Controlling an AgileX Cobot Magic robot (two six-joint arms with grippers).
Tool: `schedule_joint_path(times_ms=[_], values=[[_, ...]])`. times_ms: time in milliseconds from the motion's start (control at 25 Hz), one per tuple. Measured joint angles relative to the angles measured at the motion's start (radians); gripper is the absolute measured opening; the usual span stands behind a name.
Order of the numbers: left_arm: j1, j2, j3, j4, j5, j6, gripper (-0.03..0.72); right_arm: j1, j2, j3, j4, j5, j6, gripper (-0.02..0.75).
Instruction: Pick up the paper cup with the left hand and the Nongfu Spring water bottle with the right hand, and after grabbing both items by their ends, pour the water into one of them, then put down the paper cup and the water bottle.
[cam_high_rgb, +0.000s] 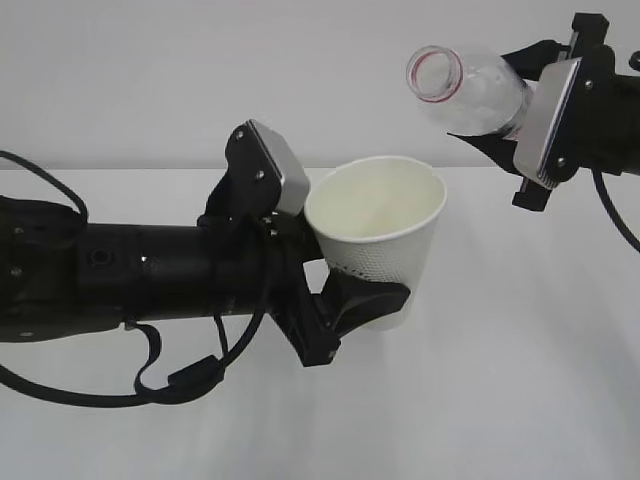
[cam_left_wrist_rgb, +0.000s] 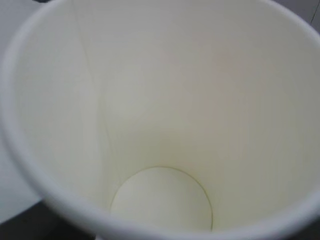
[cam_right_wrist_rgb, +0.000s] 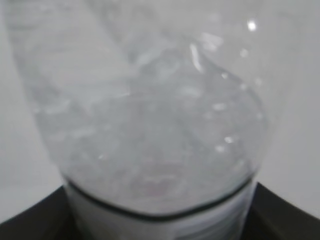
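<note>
While the left hand (cam_high_rgb: 345, 310) reaches in from the left of the exterior view, its black fingers are clamped around the lower wall of the paper cup (cam_high_rgb: 378, 235), holding it upright above the white table (cam_high_rgb: 520, 400) with its dimpled side facing the camera. From the left wrist view, the cup's cream inside (cam_left_wrist_rgb: 165, 125) fills the frame down to its round bottom, and no pool of water can be made out there. Up at the right, the right hand (cam_high_rgb: 525, 120) grips the Nongfu Spring water bottle (cam_high_rgb: 465, 85) by its body. That bottle lies tilted, its open mouth with the red neck ring pointing left, above and just right of the cup's rim, not touching it. No stream shows between them.
</note>
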Motion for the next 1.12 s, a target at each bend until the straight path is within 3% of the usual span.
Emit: schedule_joint_path(times_ms=[1120], values=[[-0.009, 0.009, -0.033, 0.008, 0.002, 0.002, 0.517, 0.000, 0.000, 0.000, 0.059, -0.018, -0.243, 0.469]])
